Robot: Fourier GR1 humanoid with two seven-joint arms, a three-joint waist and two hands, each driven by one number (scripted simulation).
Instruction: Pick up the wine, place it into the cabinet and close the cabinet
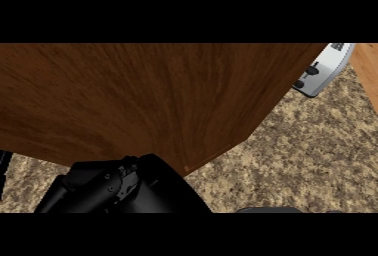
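Wooden cabinet door (140, 100) x1, black hand (111, 187) below, toaster (323, 70) x1

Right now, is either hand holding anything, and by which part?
Cannot be told. One black hand shows low at the left against the wooden cabinet panel; no wine bottle is visible.

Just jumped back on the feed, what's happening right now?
A big brown wooden panel, probably the cabinet door, fills most of the view over the speckled counter. The left hand sits at the panel's lower edge, apparently against it. No wine shows. A toaster stands at upper right. The right hand is barely in view.
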